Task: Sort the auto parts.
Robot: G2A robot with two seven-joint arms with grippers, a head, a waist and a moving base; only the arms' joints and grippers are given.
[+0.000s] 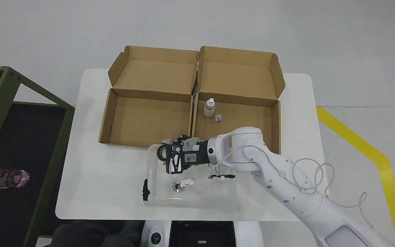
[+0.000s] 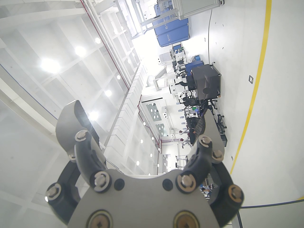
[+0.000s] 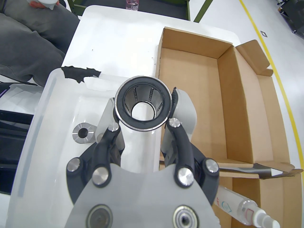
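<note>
**Left gripper.** My left gripper [image 2: 140, 117] points up at the hall ceiling. Its jaws are spread and nothing sits between them. It plays no part in the present grip.

**Right gripper.** My right gripper [image 3: 143, 106] is pinching a cylindrical bearing [image 3: 142, 93] across its round outer wall, one pad on each side. The part hangs over the clear bin [image 3: 38, 110].

**Surroundings, left to right in the top view.**
- A black tape patch [image 1: 145, 188] sits on the bin's rim, left of the jaws and nearer my body.
- A steel bushing [image 1: 178, 186] lies on the bin floor under the jaws on my body's side, apart from the bearing.
- The left box [image 1: 145, 123] stands just beyond the jaws and holds nothing that I can see.
- The right box [image 1: 237, 123] stands beyond and to the right of the jaws, with a small bottle [image 1: 210, 108] inside.

**Assessment.** The bearing appears lifted but not yet delivered.

**Risks.**
- The pads bear on a smooth curved surface, so a quick swing or a loosened grip could let the bearing roll out. It could then fall onto the bushing or the bin floor.
- The left box's near wall stands close ahead of the jaws, and a low carry could catch the bearing on that edge.
- I cannot tell which box this part belongs in, so it could be placed in the wrong one.
</note>
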